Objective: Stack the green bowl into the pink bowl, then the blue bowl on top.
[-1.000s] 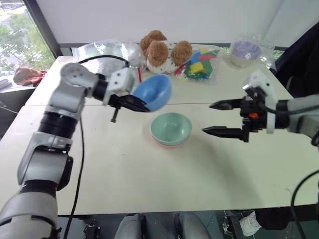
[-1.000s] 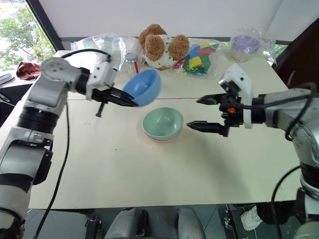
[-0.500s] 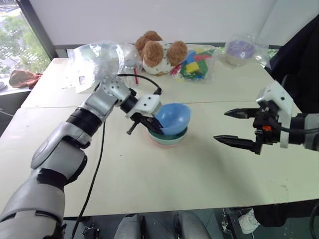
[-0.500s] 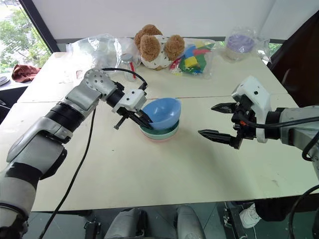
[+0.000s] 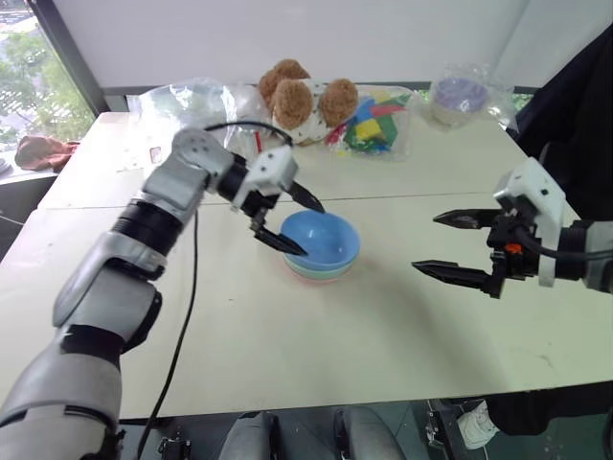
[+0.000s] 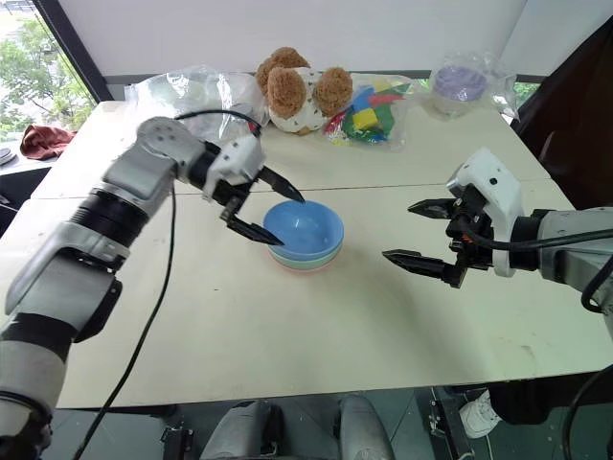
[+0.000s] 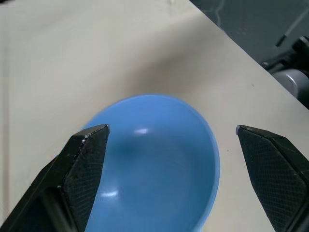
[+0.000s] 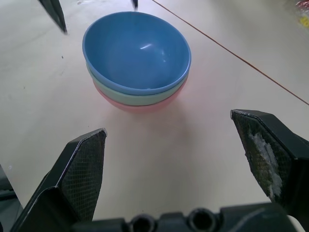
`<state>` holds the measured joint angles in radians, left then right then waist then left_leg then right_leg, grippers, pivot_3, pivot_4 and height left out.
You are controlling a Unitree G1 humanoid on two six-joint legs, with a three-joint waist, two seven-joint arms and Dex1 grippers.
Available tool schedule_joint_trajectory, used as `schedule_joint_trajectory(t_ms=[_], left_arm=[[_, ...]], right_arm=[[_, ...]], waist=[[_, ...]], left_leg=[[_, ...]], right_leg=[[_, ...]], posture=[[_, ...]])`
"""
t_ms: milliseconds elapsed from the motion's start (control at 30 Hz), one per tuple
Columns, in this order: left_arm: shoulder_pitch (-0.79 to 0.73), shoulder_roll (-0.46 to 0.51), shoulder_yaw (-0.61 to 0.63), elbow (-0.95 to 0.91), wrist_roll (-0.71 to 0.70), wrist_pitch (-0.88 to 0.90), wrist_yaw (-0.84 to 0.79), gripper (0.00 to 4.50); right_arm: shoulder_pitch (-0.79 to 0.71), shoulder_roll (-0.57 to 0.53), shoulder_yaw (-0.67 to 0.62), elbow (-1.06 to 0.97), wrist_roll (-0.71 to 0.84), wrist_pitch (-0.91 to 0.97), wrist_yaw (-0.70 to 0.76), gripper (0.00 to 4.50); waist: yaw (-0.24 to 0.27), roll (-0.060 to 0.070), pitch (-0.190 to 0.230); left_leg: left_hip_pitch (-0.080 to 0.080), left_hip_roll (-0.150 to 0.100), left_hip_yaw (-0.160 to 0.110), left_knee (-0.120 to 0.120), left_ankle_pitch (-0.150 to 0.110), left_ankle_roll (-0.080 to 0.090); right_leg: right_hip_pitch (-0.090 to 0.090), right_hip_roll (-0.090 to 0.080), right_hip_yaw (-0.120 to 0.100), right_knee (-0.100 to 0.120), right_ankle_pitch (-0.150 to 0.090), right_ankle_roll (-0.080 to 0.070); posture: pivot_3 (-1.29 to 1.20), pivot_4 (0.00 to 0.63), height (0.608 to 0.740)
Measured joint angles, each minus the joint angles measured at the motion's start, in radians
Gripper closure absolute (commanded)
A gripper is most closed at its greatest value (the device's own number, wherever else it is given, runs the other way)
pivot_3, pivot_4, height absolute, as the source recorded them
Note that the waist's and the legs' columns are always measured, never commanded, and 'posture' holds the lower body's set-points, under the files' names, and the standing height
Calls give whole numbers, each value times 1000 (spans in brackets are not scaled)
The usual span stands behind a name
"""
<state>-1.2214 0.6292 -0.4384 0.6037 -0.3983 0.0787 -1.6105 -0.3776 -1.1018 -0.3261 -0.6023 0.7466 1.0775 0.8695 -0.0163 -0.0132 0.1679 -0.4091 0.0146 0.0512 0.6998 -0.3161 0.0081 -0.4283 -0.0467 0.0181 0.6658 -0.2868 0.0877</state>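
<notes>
The blue bowl (image 8: 136, 51) is now seen released and seated upright in the green bowl (image 8: 137, 96), which itself sits in the pink bowl (image 8: 140, 106), the three forming one stack on the table (image 5: 383, 326). Half a second earlier the blue bowl was tilted and gripped at its rim by the left end effector (image 5: 298, 223); a second ago it was held in the air to the left of the two nested bowls. The fingers of the left end effector have since been spread wide apart, one finger over the far rim of the stack and the other just beside its near-left rim, with nothing held between them. The right end effector (image 5: 450, 246) is kept well apart from the stack, to the stack's right, its fingers wide apart and empty, as in the earlier frames.
</notes>
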Motion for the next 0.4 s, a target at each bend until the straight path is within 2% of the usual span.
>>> schedule_joint_trajectory(t_ms=[167,300,400], left_arm=[[74,139,154,-141,-15,151,17,35],[302,263,262,-307,-47,311,80,35],[417,304,330,-387,-55,369,134,35]], right_arm=[[-13,-19,28,30,-12,-40,11,0],[-38,-22,80,59,-20,-80,34,0],[-60,-22,116,83,-30,-101,46,0]], waist=[[2,0,0],[0,0,0],[5,0,0]], left_leg=[[0,0,0,0,0,0],[0,0,0,0,0,-1],[0,0,0,0,1,-1]], right_leg=[[0,0,0,0,0,0],[0,-3,0,0,0,0],[0,-3,-1,0,0,0]], posture=[[0,150,740],[0,150,740],[0,150,740]])
